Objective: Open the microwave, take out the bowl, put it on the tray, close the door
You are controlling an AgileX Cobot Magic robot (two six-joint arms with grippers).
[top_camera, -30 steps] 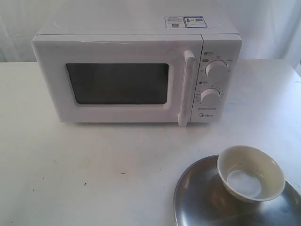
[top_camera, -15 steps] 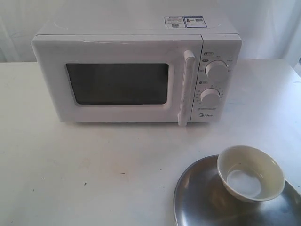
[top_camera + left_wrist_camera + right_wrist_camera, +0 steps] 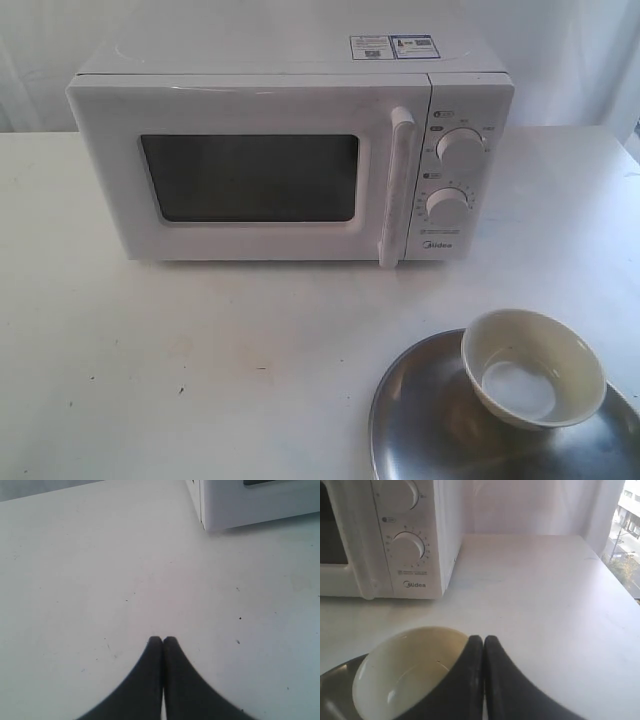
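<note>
The white Midea microwave (image 3: 290,150) stands at the back of the table, its door (image 3: 250,180) shut, with the vertical bar handle (image 3: 397,185) beside the two dials. The cream-white bowl (image 3: 533,367) sits upright on the silver tray (image 3: 420,420) at the front right. Neither arm shows in the exterior view. My left gripper (image 3: 162,640) is shut and empty over bare table, well in front of the microwave. My right gripper (image 3: 484,639) is shut and empty, its black fingers just beside the bowl (image 3: 405,672), with the microwave panel (image 3: 407,545) beyond.
The white table (image 3: 200,350) spreads in front of the microwave. The tray runs off the lower right edge of the exterior view. A pale curtain hangs behind, and a window (image 3: 627,525) lies past the table's right edge.
</note>
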